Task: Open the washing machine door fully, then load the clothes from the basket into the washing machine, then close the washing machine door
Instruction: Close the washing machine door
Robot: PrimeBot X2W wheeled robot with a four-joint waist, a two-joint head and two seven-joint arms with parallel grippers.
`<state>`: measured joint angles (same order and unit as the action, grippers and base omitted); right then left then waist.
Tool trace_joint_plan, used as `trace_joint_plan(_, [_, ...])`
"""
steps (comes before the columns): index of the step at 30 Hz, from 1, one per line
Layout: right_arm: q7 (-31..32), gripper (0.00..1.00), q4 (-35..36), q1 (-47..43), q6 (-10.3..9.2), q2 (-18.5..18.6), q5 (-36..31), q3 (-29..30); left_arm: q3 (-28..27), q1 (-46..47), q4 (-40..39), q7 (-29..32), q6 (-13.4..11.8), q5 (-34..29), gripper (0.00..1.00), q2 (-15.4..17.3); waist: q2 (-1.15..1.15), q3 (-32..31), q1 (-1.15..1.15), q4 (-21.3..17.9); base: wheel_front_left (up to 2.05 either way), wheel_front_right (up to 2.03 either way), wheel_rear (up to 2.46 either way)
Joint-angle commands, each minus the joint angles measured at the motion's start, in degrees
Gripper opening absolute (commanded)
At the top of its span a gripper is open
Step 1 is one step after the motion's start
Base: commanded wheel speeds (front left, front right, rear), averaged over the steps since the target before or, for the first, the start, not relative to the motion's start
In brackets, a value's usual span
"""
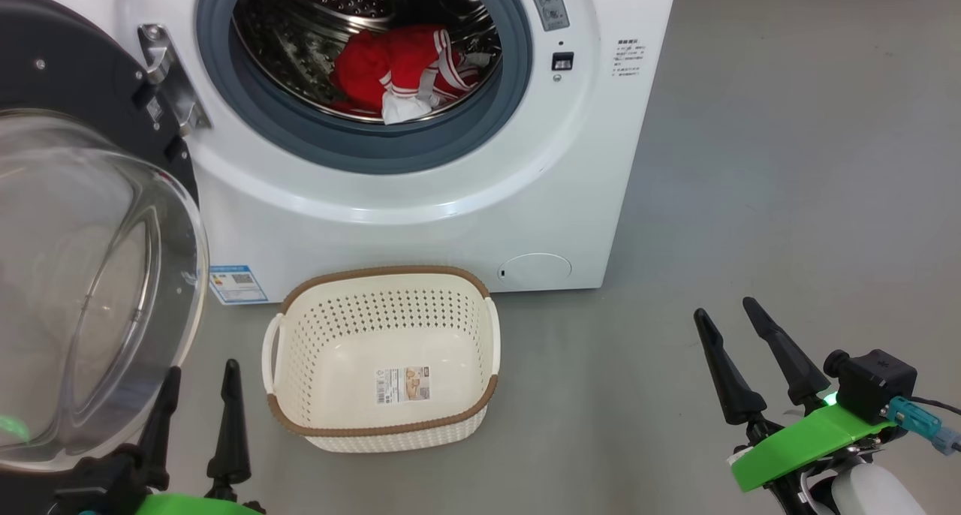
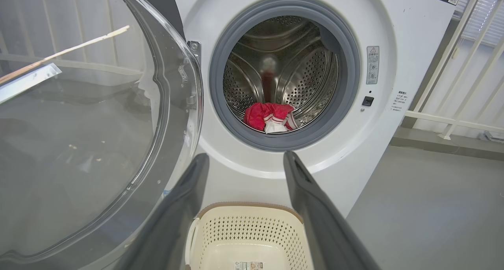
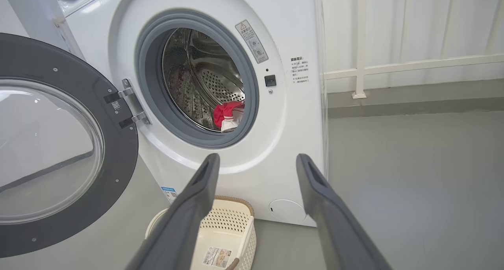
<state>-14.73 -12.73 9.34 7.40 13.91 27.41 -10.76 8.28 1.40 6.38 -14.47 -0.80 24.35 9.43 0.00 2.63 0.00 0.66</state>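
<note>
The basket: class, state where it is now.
In the head view, the basket stands on the floor at lower centre, before the washing machine, right of its open door.

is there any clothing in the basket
No, the basket shows a bare bottom with its sticker, and the clothes lie in the drum.

washing machine door [image 1: 75, 275] cut off at left edge, warning label [image 1: 629, 57] print unreadable

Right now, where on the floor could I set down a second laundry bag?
The wide grey floor right of the big white washing machine is bare. Crowded: the small cream perforated basket sits before the machine, and the open round black glass-windowed door overhangs the left.
</note>
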Motion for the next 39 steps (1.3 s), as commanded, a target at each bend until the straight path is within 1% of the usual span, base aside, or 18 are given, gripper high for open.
trace_joint_plan(1, [-0.3,1.0,1.4,0.1,0.09,0.5,0.2,-1.2,-2.3,1.1,-1.0,-0.5,0.2,-0.4,1.0,1.0,0.0,0.0,0.0,0.0,0.0,0.0,0.0])
trace_joint_plan(14, [-0.3,1.0,1.1,0.2,0.09,0.7,0.3,-1.2,-2.4,1.4,-0.6,-0.5,0.1,-0.8,1.0,0.8,0.0,0.2,0.0,0.6,0.0,0.0,0.0])
trace_joint_plan(19, [-0.3,1.0,1.0,0.3,0.09,0.9,0.3,-1.1,-2.3,1.6,-0.4,-0.5,0.2,-0.9,1.0,0.7,0.0,0.2,0.0,1.6,0.0,0.0,0.0])
trace_joint_plan(27, [-0.3,1.0,0.9,0.4,0.09,1.2,0.3,-1.9,-2.5,1.3,0.0,-0.5,-0.4,-1.6,1.0,0.7,0.0,-0.3,0.0,5.2,0.0,0.0,0.0])
trace_joint_plan(31, [-0.3,1.0,0.6,0.4,0.09,1.3,0.5,-2.2,-2.4,1.3,0.3,-0.5,-0.4,-1.9,1.0,0.7,0.0,-0.7,0.0,7.3,0.0,0.0,0.0])
trace_joint_plan(39, [-0.3,1.0,0.1,0.6,0.09,1.3,0.9,-3.3,-2.8,0.8,0.5,-0.5,-1.1,-2.2,1.0,0.5,0.0,-1.3,0.0,12.0,0.0,0.0,0.0])
